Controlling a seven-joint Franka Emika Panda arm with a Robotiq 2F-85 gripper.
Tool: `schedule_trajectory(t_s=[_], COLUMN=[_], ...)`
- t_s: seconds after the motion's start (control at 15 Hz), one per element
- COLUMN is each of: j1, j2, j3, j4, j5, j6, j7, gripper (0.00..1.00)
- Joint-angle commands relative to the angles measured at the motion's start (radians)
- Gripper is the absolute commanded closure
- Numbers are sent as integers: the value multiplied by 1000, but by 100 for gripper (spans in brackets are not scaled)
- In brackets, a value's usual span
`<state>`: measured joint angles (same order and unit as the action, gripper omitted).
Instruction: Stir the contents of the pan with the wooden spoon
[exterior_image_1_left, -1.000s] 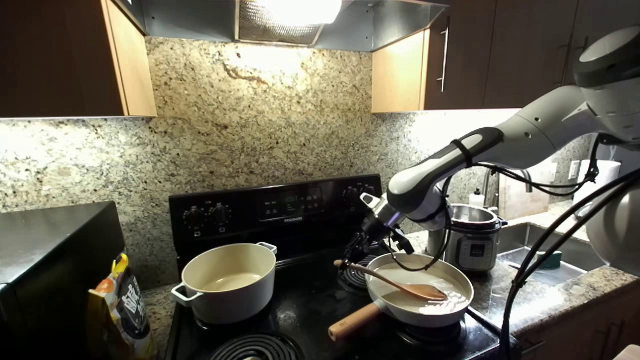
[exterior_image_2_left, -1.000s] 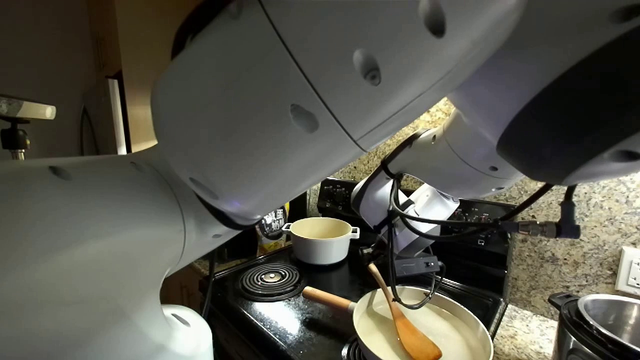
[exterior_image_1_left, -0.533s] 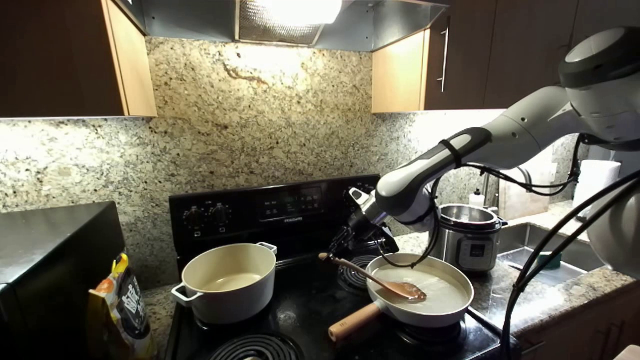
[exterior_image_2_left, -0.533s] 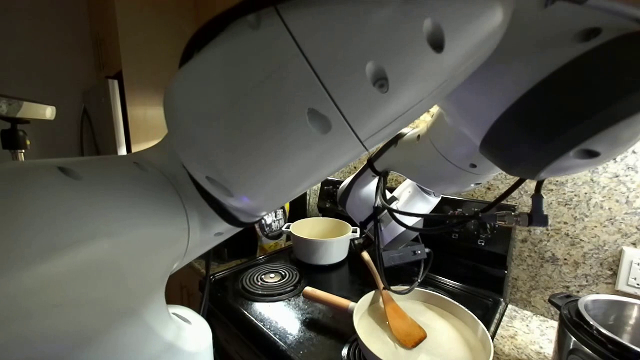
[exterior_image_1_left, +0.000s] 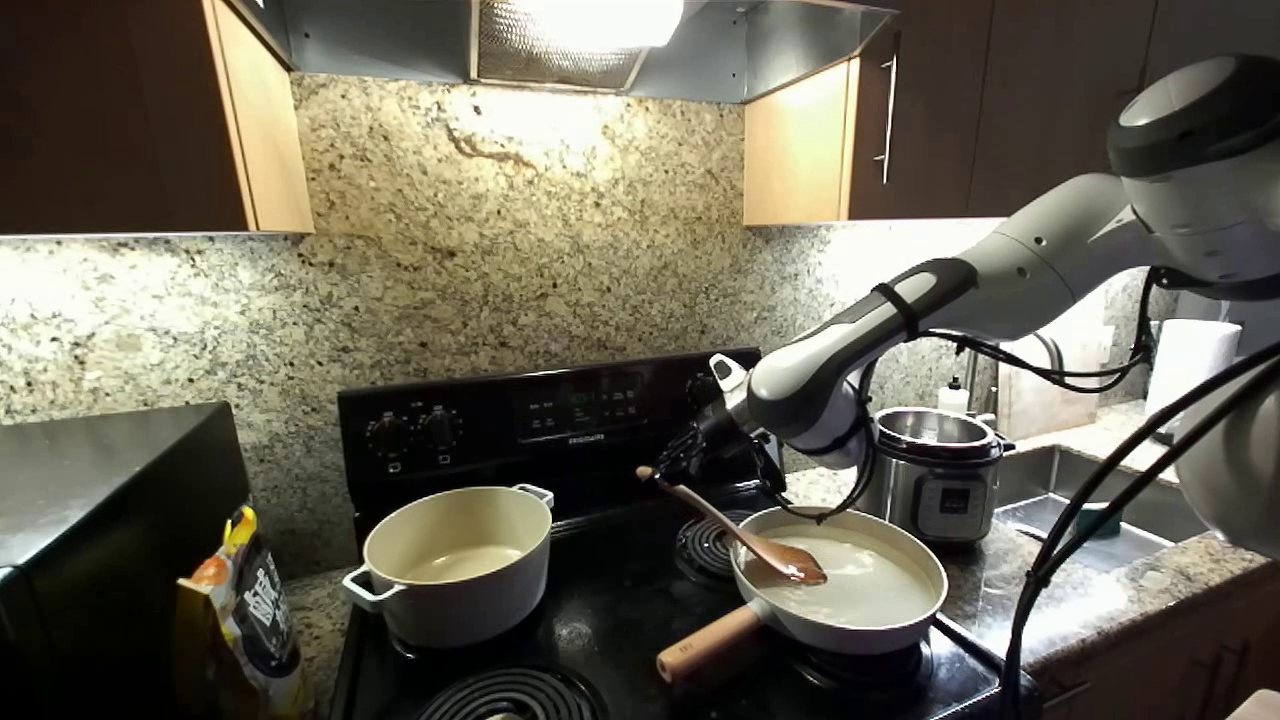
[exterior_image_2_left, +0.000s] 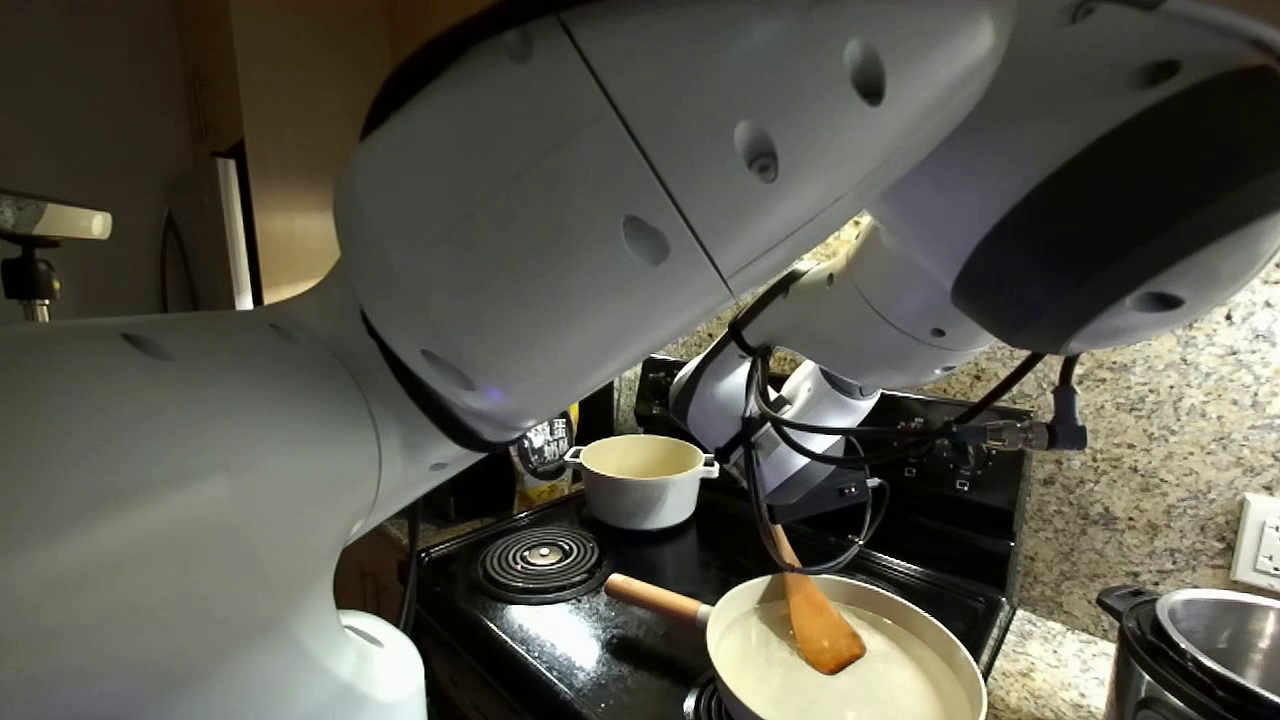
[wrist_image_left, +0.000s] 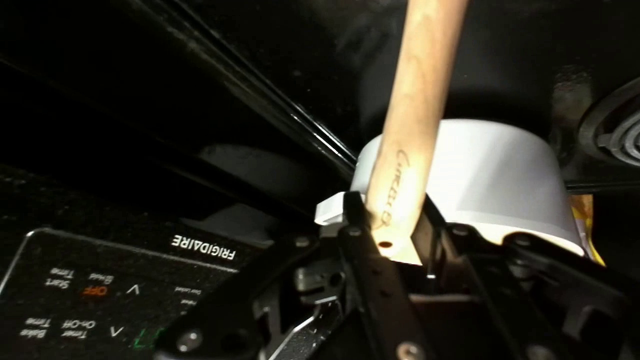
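Observation:
The cream-white pan (exterior_image_1_left: 850, 638) sits on a burner and shows in both exterior views (exterior_image_2_left: 735, 608). Pale, smooth contents (exterior_image_1_left: 870, 585) fill its bottom, also in an exterior view (exterior_image_2_left: 890, 685). My gripper (exterior_image_1_left: 668, 463) is shut on the handle end of the reddish-brown wooden spoon (exterior_image_1_left: 785, 560). The spoon slants down over the pan rim, its bowl in the contents near the pan's back-left side. Its bowl also shows in an exterior view (exterior_image_2_left: 825, 635); there the wrist hides the fingers. In the wrist view, the fingers (wrist_image_left: 392, 212) flank the spoon handle (wrist_image_left: 420, 90).
A deep two-handled cream pot (exterior_image_1_left: 455, 580) stands left of the pan, also in the wrist view (wrist_image_left: 492, 170). A steel pressure cooker (exterior_image_1_left: 940, 475) stands behind right. The pan's wooden handle (exterior_image_1_left: 710, 642) sticks out front left. The stove's control panel (exterior_image_1_left: 580, 400) rises behind.
The spoon bowl has moved leftward and back through the contents. In the last half second the gripper has risen, tilting the spoon more steeply. The pan has stayed in place.

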<state>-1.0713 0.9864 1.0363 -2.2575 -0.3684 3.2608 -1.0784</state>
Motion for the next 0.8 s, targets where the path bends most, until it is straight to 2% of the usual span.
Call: schedule_trajectory(t_s=[0.0,0.53,0.73], j1=[-12,-50,-59], j2=[-74,-139,-122], j3=[-25,-85,-105], j4=[-35,-44,-41], j5=[-29,-67,-71], j6=[64,35,0], j7=[77,191,208], gripper=[90,90,90])
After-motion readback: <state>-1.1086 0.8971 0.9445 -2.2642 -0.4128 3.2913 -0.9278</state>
